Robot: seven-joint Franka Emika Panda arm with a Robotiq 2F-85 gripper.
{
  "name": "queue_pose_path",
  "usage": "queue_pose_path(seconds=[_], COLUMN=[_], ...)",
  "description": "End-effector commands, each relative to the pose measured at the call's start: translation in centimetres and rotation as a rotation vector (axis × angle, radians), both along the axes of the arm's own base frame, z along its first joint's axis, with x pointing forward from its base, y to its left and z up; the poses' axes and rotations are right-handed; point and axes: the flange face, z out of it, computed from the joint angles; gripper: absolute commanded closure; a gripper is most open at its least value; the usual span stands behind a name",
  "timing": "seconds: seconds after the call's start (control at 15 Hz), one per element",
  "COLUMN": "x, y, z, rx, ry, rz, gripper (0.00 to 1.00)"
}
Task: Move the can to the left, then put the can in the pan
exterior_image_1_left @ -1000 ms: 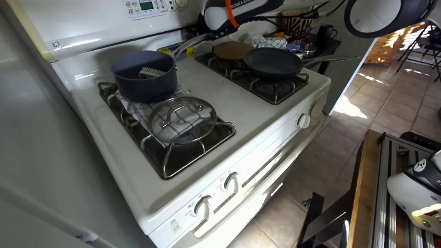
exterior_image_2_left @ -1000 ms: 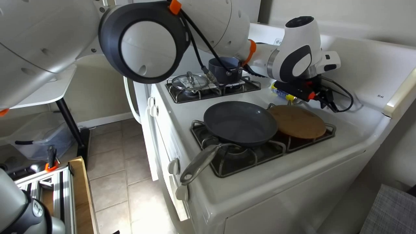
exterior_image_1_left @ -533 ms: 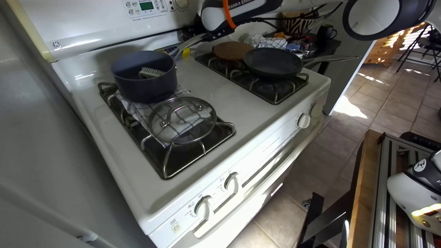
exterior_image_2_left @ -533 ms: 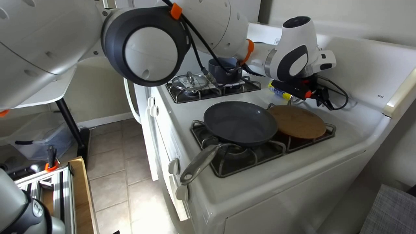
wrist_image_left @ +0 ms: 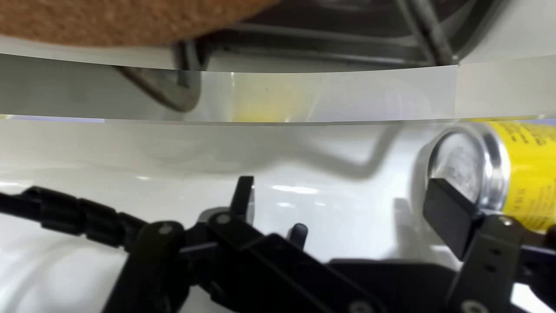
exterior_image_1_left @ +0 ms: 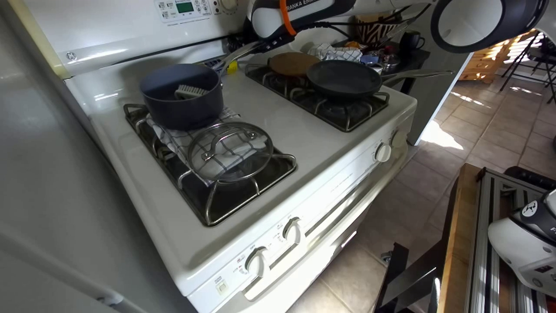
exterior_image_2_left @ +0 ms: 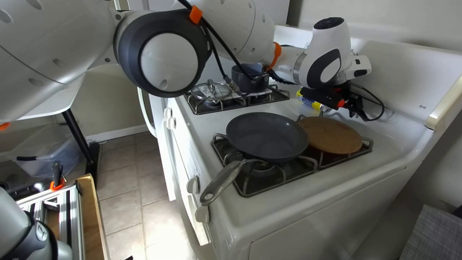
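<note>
Fingers point(wrist_image_left: 449, 219) spread wide, the claw point(wrist_image_left: 346, 206) hangs over a white tabletop point(wrist_image_left: 304, 150) in the wrist view, with the can point(wrist_image_left: 532, 174) lying on its side at right, outside the gap, its silver end toward the claw and its yellow wall running out of sight; the finger on the right crosses in front of that end, and whether the two touch cannot be told. A brown disc point(wrist_image_left: 130, 21) shows at far left beside a metal grate point(wrist_image_left: 312, 48). In an exterior view, the white robot arm point(exterior_image_2_left: 330, 41) reaches across from the left, the can just left of the claw, partly hidden by its black body, beyond the brown disc; the pan point(exterior_image_2_left: 267, 137), a shallow black skillet, stands on the near part of the grate. In an exterior view, a dark-blue pot point(exterior_image_1_left: 182, 108) stands at left behind a glass lid point(exterior_image_1_left: 243, 161), the pot's metal handle point(exterior_image_1_left: 236, 56) crossing in front of the can on the far side of the tabletop; the pan stands at right, and the claw's fingers cannot be made out.
</note>
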Motion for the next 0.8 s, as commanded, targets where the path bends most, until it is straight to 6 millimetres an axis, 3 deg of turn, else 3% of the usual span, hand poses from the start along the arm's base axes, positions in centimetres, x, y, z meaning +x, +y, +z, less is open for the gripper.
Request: queue_pose_path(seconds=[0.0, 0.27, 0.53, 0.73], x=[-0.5, -1.1, -1.1, -0.6], y=[-1.1, -1.4, 2.3, 5.6], z=[2.5, 5.9, 6.1, 6.9], rx=[0.001, 0.007, 0.051, 0.085], ry=[0.067, 0.088, 0.153, 0.086], rz=[-0.027, -0.004, 0.097, 0.106], gripper=[0.0, 0.0, 0.0, 0.0])
